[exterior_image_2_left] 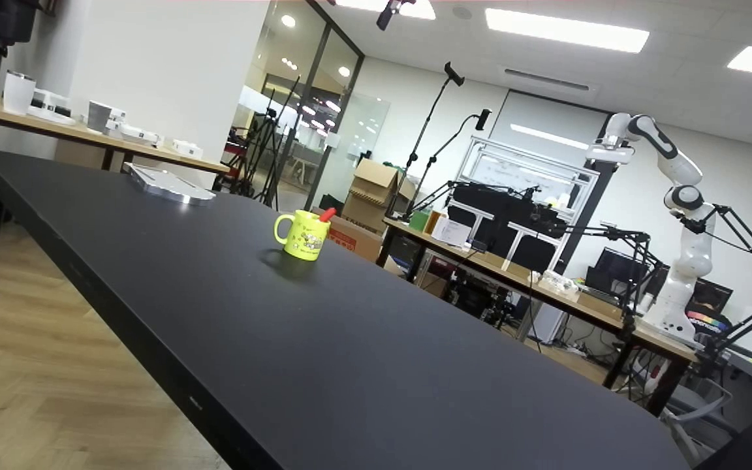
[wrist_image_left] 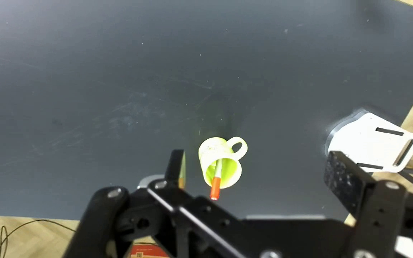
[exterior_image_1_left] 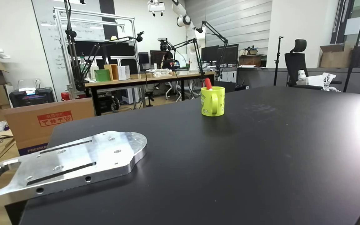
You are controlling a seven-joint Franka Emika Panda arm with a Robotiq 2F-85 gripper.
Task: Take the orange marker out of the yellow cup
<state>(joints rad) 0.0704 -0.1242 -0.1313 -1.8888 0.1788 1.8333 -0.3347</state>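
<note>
The yellow cup is a small yellow-green mug with a handle, upright on the black table. It shows in both exterior views and in the wrist view. The orange marker leans in the cup with its red-orange end above the rim; it also shows in an exterior view and the wrist view. Its lower end is hidden in the cup. My gripper is wide open and empty. In the wrist view, cup and marker appear between the fingers, nearer the left finger, and below them.
A silver metal plate lies at the table's edge, also seen in the wrist view. A cardboard box stands beside the table. A white robot arm stands on a wooden bench in the background.
</note>
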